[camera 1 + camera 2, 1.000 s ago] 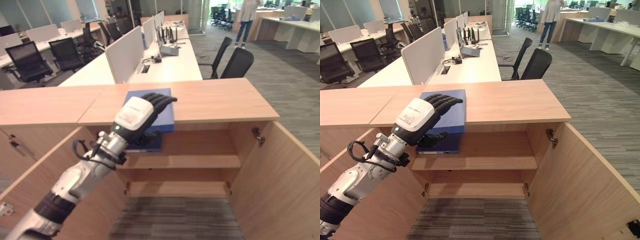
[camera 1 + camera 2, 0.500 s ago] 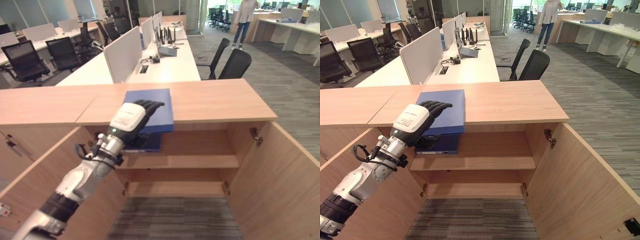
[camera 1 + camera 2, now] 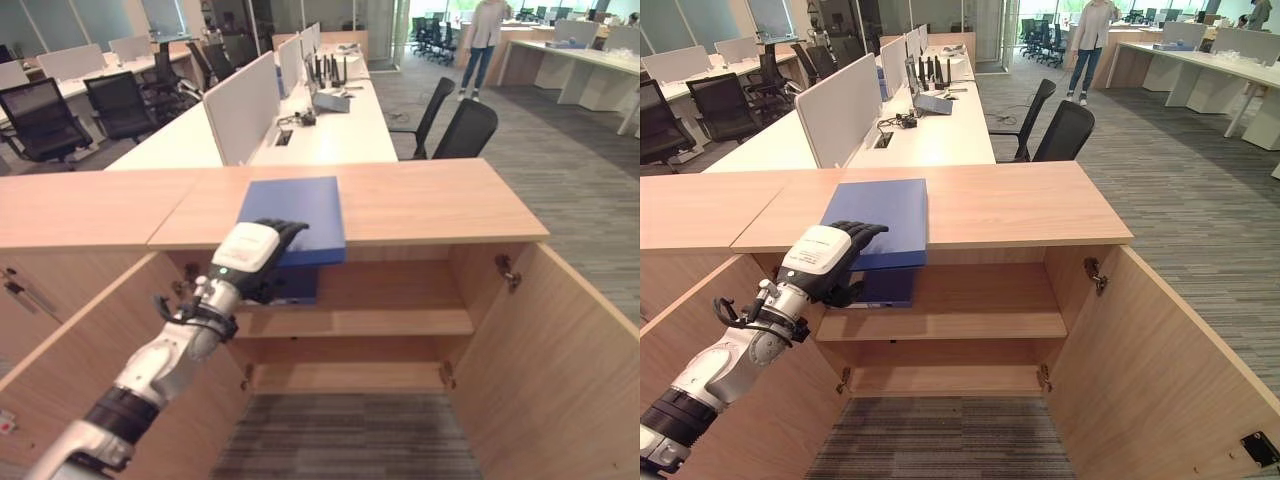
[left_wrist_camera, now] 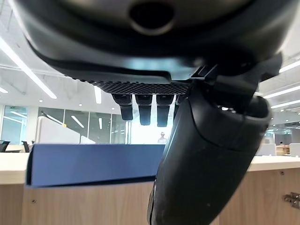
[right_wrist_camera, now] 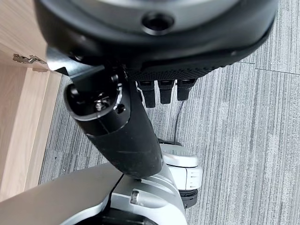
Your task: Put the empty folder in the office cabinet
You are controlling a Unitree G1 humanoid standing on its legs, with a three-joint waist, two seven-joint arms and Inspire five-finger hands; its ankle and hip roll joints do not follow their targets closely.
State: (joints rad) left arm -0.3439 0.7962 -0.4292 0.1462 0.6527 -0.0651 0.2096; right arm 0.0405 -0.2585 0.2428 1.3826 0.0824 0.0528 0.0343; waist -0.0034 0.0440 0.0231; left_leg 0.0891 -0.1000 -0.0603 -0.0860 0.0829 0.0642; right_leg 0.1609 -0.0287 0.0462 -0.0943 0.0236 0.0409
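Observation:
A blue folder (image 3: 300, 210) lies flat on the wooden cabinet top (image 3: 430, 200), and its near edge overhangs the open cabinet. My left hand (image 3: 245, 255) is at the folder's near left corner, with fingers bent over the top face and the thumb (image 4: 206, 164) beneath the overhang. The left wrist view shows the folder (image 4: 93, 164) edge-on between fingers and thumb. A darker blue piece (image 3: 290, 285) sits just under the top edge behind the hand; I cannot tell what it is. My right hand (image 5: 154, 47) hangs over the carpet with straight fingers, holding nothing.
Both cabinet doors stand open, the right door (image 3: 570, 350) and the left door (image 3: 80, 360). An upper shelf (image 3: 380, 322) is inside. Behind the cabinet are desks with partitions and black chairs (image 3: 470, 125). A person (image 3: 487, 30) stands far off.
My left hand has moved down and left along the near edge of the folder to its near left corner. The folder has stayed in place. The camera has shifted slightly.

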